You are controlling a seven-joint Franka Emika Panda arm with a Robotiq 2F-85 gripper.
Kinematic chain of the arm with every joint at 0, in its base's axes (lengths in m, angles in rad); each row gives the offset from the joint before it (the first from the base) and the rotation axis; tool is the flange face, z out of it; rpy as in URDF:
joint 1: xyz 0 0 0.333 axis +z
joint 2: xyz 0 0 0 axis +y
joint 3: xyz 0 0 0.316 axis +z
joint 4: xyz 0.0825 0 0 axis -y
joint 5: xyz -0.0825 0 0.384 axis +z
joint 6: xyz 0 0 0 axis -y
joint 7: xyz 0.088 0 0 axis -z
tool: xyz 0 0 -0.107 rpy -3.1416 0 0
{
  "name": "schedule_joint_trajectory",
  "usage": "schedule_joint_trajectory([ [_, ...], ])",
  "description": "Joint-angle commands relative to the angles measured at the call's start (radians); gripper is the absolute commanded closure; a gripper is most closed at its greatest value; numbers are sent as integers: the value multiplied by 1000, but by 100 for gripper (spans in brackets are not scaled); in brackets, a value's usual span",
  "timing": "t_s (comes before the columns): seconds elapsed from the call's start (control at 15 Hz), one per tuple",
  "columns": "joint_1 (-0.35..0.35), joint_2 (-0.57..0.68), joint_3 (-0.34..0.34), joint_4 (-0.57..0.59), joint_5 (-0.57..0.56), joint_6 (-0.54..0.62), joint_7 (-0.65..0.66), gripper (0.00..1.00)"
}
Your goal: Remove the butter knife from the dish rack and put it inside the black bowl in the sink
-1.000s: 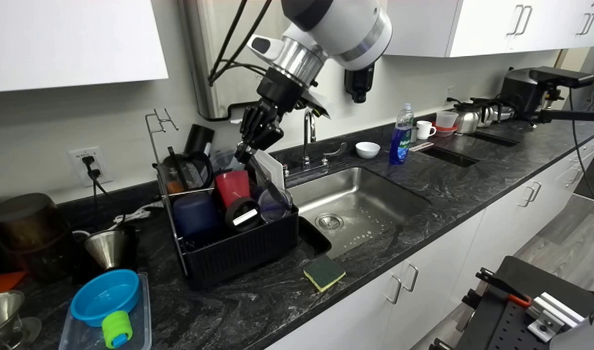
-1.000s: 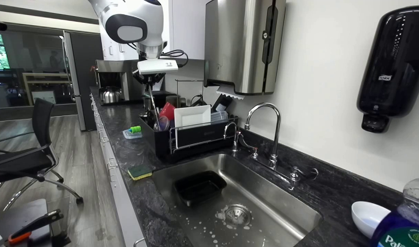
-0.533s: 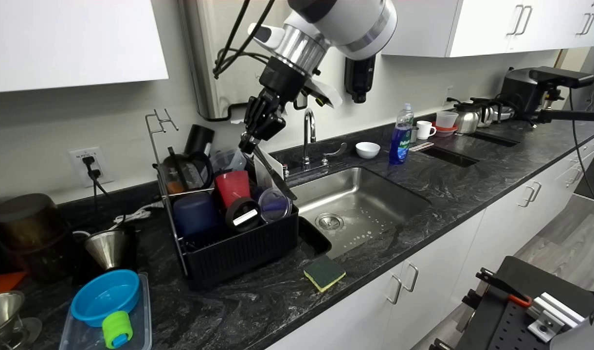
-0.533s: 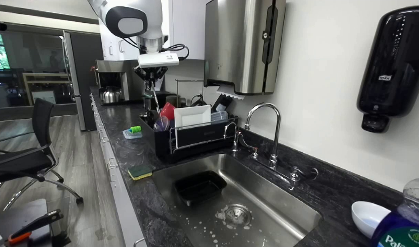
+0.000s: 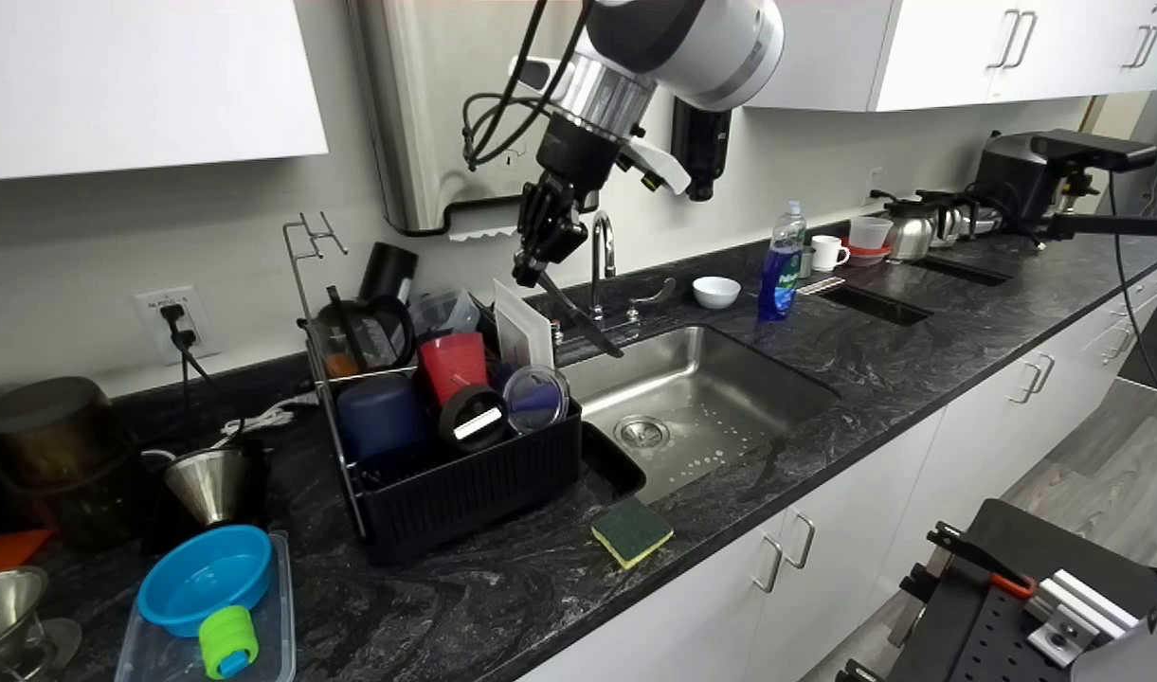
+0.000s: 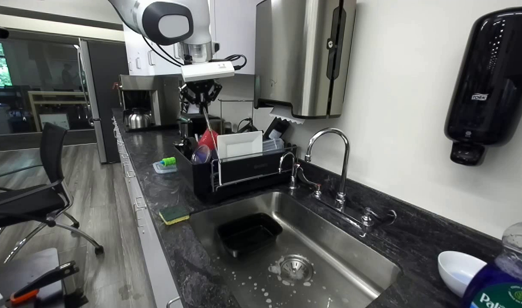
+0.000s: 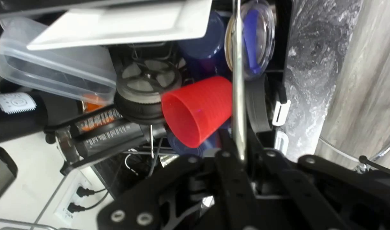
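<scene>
The carry toward the sink [image 6: 337, 244] was judged to be the step in hand, with removal from the dish rack [image 5: 474, 502] all but done. In both exterior views the butter knife [image 5: 586, 324] was held aloft, its upper end pinched by the end effector [image 6: 203, 106], its blade hanging down on a slant. The black bowl [image 6: 249, 234], rectangular and tray-like, was set in the sink near the rack, at about five o'clock from the end effector in an exterior view, and was not yet reached. For the next move, a shift toward that five o'clock mark was called for, with the tip kept clear of the white plate [image 6: 240, 145] and the rack's edge, and then a lowering before release. Whether the tip was touching anything could not be told. The knife was seen as a slim, plain metal piece with a rounded free end, pointed between four and five o'clock and dull grey in an exterior view; in the wrist view it was shown edge-on and silvery, stretched toward twelve o'clock.
</scene>
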Motion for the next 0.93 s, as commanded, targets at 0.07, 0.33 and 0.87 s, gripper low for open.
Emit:
schedule_joint_trajectory([
  [0.07, -23, -7, -22, -28, -128, 2, 95, 97],
  [0.33, -46, -9, -49, -62, -194, 10, 156, 97],
  [0.87, -96, 13, -99, -129, -267, 50, 247, 97],
])
